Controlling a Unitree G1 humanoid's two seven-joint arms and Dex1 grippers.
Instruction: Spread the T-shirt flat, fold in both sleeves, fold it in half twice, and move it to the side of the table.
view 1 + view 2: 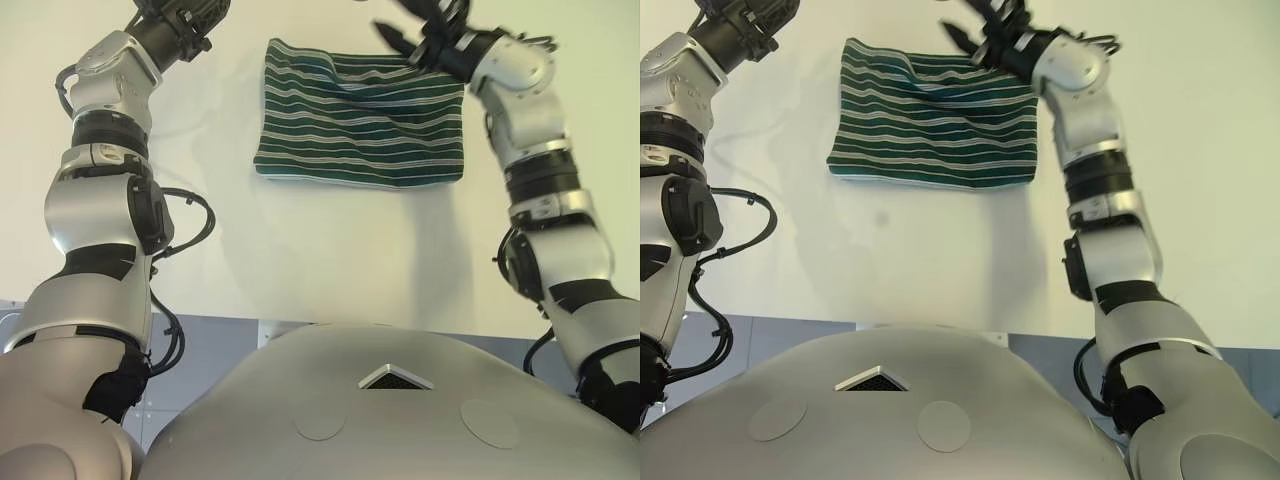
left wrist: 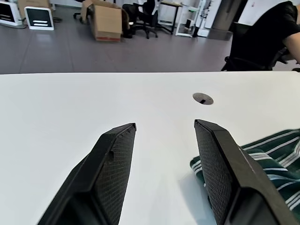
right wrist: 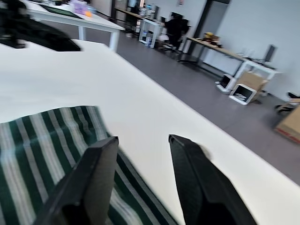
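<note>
1. Tabletop (image 1: 330, 250): white, plain, spans the whole working area in front of the robot.
2. T-shirt (image 1: 360, 115): dark green with thin white stripes, folded into a wide rectangle. Lies on the far middle part of the tabletop, a little toward the robot's right. Near edge and side edges lie fairly straight. A raised crease runs across the upper middle, and the far left corner is slightly lifted and rumpled.
3. Right gripper (image 3: 143, 138): at the far right corner of the T-shirt. Fingers apart, nothing between them. In the right wrist view one finger sits over the striped cloth and the other over bare tabletop, so the gripper straddles the shirt's edge. Contact with the cloth: cannot tell.
4. Left gripper (image 2: 165, 124): beyond and to the left of the T-shirt's far left corner, over bare tabletop. Fingers apart, empty. In the left wrist view a corner of the shirt shows past one finger's inner edge, partly in view through the gap.
5. Round cable hole (image 2: 202, 98): small, with a dark insert, set in the tabletop ahead of the left gripper, well apart from the T-shirt.
</note>
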